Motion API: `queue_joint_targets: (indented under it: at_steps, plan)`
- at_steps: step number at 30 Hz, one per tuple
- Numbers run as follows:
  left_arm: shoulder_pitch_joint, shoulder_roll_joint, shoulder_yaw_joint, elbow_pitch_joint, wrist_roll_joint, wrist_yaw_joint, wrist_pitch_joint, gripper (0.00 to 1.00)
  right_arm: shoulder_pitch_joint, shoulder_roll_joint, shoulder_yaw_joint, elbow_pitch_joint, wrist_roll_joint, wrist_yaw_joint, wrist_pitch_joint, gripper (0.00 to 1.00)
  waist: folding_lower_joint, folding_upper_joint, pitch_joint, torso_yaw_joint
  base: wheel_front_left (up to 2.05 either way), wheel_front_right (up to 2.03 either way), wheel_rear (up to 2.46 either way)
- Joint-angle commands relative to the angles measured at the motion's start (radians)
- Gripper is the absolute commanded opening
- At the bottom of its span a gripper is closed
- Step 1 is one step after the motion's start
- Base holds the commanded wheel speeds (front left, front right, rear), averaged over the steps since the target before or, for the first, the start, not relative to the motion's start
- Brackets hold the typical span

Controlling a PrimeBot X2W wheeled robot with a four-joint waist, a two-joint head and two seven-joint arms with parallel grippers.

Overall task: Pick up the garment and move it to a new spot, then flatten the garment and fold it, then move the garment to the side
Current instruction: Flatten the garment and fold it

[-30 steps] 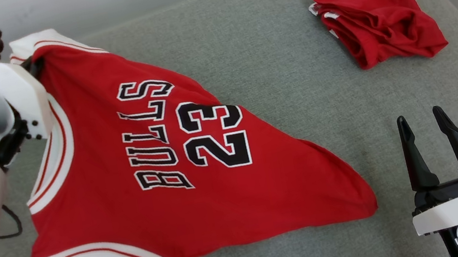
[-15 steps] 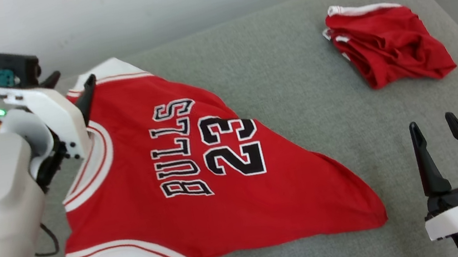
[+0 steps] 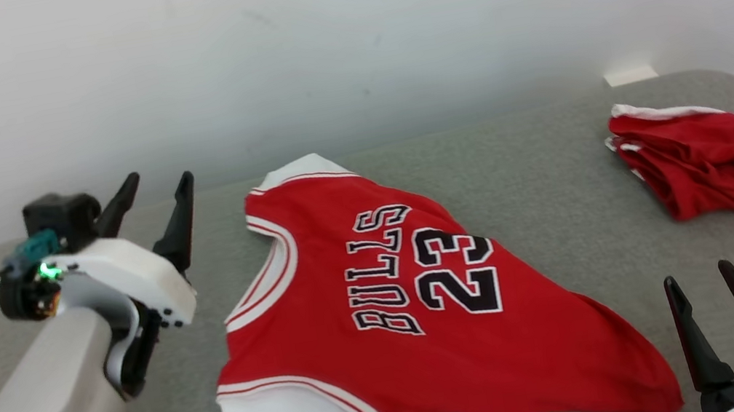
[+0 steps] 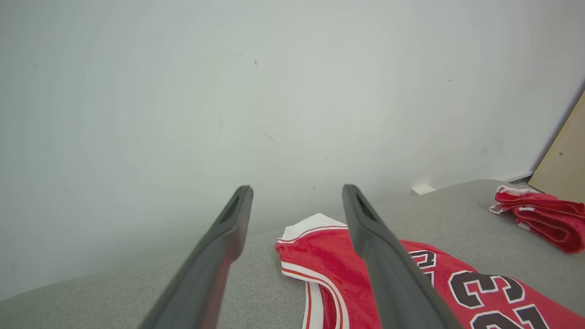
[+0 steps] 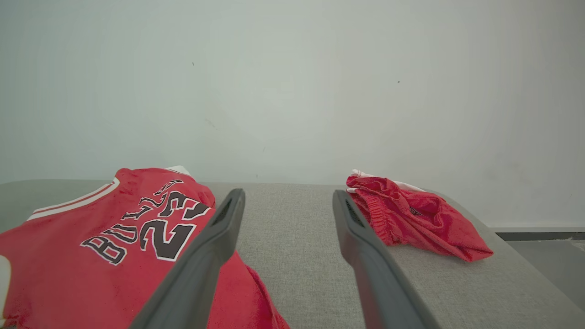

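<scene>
- The right gripper (image 3: pixel 698 275) is hovering nearest to the robot. Its jaws are standing spread and are holding nothing.
- The hem corner (image 3: pixel 650 389) of the jersey (image 3: pixel 426 300) is lying just to the left of these jaws, not touching them.
- The jersey is lying on the sofa (image 3: pixel 536 157) between the two pairs of jaws. No jaw is holding it, and its print is facing upward.
- The step in hand is, I judge, the flattening. The cloth is narrowing to one point at the hem, so it is not yet lying spread.
- To do it well, I think the right jaws should be pinching that hem corner low and the left jaws should be taking the far shoulder. Both should then be pulling apart gently along the cloth, without lifting it high, so that no new fold is forming.
- The collar (image 3: pixel 268 280) is pointing toward the left jaws and the hem toward the right jaws. The long axis is running from one pair to the other, a little slanted, with the hem end nearer.
- The left gripper (image 3: pixel 158 180) is hanging farther away, just left of the collar. Its jaws are spread and empty, and its fingers are aiming at the wall (image 3: pixel 340 33).
- The shorts (image 3: pixel 707 167) are lying beyond the right jaws, well apart from the jersey.
</scene>
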Motion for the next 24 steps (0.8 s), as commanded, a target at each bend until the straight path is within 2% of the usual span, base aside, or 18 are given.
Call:
queue_joint_targets:
  at_steps: [1,8,14,19,24]
  plan:
    - [0.040,0.015,0.027,-0.045,0.010,0.018,-0.003,1.00,0.019,-0.005,-0.005,-0.006,0.011,-0.003,0.001,1.00,0.0002,0.0000,-0.029,0.042,0.00,0.00,0.00]
    - [0.355,0.030,0.219,-0.403,0.108,0.135,-0.003,1.00,0.064,-0.005,-0.006,-0.029,0.014,-0.003,0.001,1.00,0.0002,0.0000,-0.037,0.088,0.00,0.00,0.00]
    - [0.584,-0.007,0.335,-0.555,0.221,0.198,-0.003,1.00,0.085,0.000,-0.002,-0.041,0.014,-0.003,0.001,1.00,0.0002,0.0000,-0.041,0.115,0.00,0.00,0.00]
    - [0.729,-0.076,0.432,-0.640,0.307,0.202,-0.003,1.00,0.116,0.008,-0.010,-0.075,0.015,-0.003,0.001,1.00,0.0002,0.0000,-0.050,0.123,0.00,0.00,0.00]
    - [0.855,-0.167,0.536,-0.704,0.382,0.178,-0.003,1.00,0.152,0.022,-0.017,-0.093,0.017,-0.003,0.001,1.00,0.0002,0.0000,-0.056,0.117,0.00,0.00,0.00]
